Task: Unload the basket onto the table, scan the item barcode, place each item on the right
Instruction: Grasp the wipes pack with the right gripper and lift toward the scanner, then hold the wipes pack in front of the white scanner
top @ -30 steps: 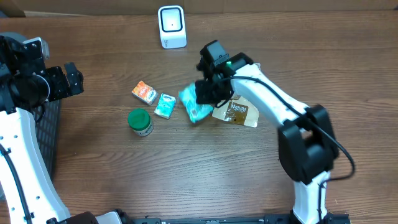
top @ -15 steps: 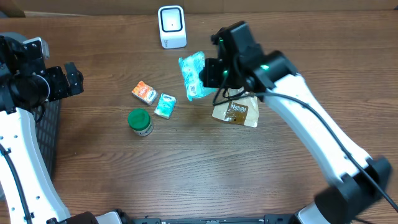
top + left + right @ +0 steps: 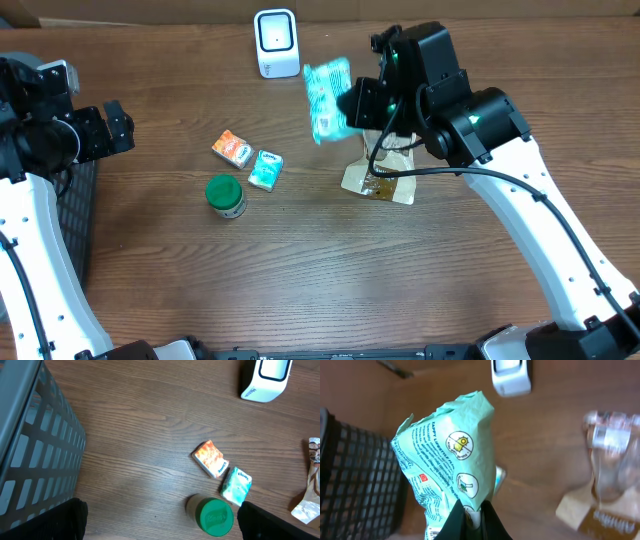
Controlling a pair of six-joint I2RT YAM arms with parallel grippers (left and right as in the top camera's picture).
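Observation:
The item is a mint-green crinkled packet [image 3: 327, 98] with printed text and round icons, held in the air just right of the white scanner [image 3: 276, 43]. My right gripper [image 3: 352, 103] is shut on the packet's lower edge. In the right wrist view the packet [image 3: 450, 460] fills the middle above the pinching right gripper [image 3: 472, 517], and the scanner [image 3: 511, 377] sits beyond it at the top. A bit of barcode shows at the packet's bottom left corner. My left gripper [image 3: 112, 127] hovers open at the far left with nothing between its fingers [image 3: 65, 520].
On the table lie an orange packet [image 3: 232, 148], a small teal pack [image 3: 265, 169], a green-lidded jar [image 3: 225, 195] and a brown pouch [image 3: 385, 180] under the right arm. A dark mesh basket [image 3: 80, 215] stands at the left edge.
The right arm has lifted the green packet off the table and carried it up and back, to just right of the scanner. The left arm has not moved.

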